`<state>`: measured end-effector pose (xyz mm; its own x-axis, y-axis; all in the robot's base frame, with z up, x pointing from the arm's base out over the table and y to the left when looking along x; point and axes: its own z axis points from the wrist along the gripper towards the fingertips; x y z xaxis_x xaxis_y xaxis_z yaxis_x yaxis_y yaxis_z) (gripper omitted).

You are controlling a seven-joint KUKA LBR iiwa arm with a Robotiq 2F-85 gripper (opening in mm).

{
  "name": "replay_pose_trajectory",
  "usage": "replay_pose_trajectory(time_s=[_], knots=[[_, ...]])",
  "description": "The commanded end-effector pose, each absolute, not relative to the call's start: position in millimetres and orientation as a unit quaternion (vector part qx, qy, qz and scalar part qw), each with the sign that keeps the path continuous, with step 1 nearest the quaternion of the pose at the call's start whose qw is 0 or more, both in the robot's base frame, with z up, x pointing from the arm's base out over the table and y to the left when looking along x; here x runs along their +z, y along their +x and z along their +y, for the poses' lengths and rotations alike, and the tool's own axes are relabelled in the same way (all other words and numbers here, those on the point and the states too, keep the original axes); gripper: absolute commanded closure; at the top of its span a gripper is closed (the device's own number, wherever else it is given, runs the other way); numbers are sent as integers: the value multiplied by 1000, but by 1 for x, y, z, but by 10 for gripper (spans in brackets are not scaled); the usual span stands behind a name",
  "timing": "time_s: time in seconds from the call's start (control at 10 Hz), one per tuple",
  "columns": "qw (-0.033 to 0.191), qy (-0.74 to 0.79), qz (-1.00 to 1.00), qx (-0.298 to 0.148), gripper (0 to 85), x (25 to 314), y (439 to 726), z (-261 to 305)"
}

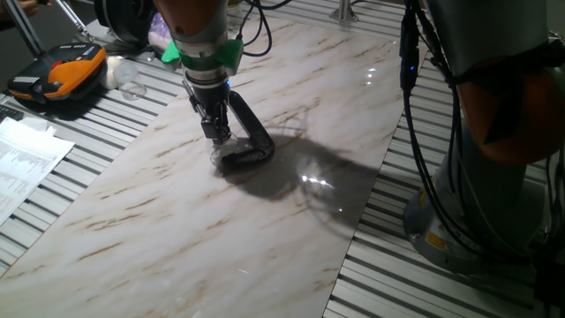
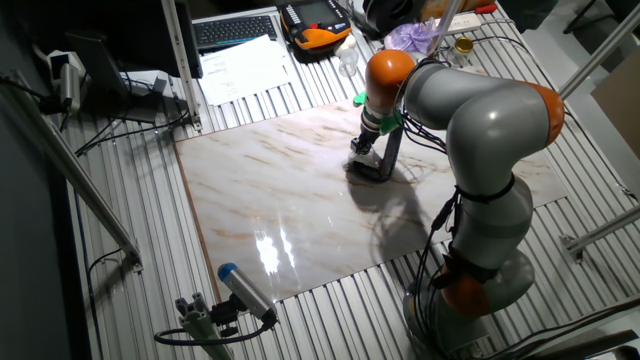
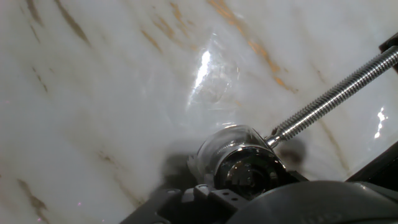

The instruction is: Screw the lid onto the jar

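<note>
Where the arm reaches down in one fixed view, the claw (image 1: 215,134) sits low over the marble counter (image 1: 159,221), its dark fingers pointing straight down at the jar (image 1: 220,154). That jar shows only as a small clear blur standing on the counter, held in the black C-clamp (image 1: 250,140), whose frame rises at a slant behind it and to the right. Whether the fingers are pinched on anything cannot be told here; the lid is not distinguishable. Off the marble slab, at the upper left, lie an orange and black device (image 1: 60,72) and some printed papers (image 1: 26,159).

Seen from the other fixed view, the arm bends over the far part of the counter (image 2: 270,210) and the claw (image 2: 364,146) comes down just at the C-clamp (image 2: 383,160). Jar and lid are too small to make out, and the finger gap is hidden.

Looking along the fingers in the hand view, the jar (image 3: 219,144) stands upright on the counter (image 3: 93,93), its glass shoulder curving round below the shiny lid (image 3: 247,167), which sits on its mouth. 1 threaded steel screw (image 3: 336,93) of the clamp runs in from the upper right and its tip touches the jar's side. Dark claw parts fill the bottom edge close against the lid, but the fingertips are out of sight, so their grip cannot be judged.
</note>
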<state>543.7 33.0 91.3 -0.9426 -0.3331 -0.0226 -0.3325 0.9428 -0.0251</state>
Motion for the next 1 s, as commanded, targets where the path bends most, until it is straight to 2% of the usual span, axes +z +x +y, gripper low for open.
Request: replay_pose_trajectory(time_s=[0.0, 0.9], knots=[[13, -169, 985, -11, 340, 91, 544, 33], [13, -125, 992, -12, 340, 90, 544, 31]])
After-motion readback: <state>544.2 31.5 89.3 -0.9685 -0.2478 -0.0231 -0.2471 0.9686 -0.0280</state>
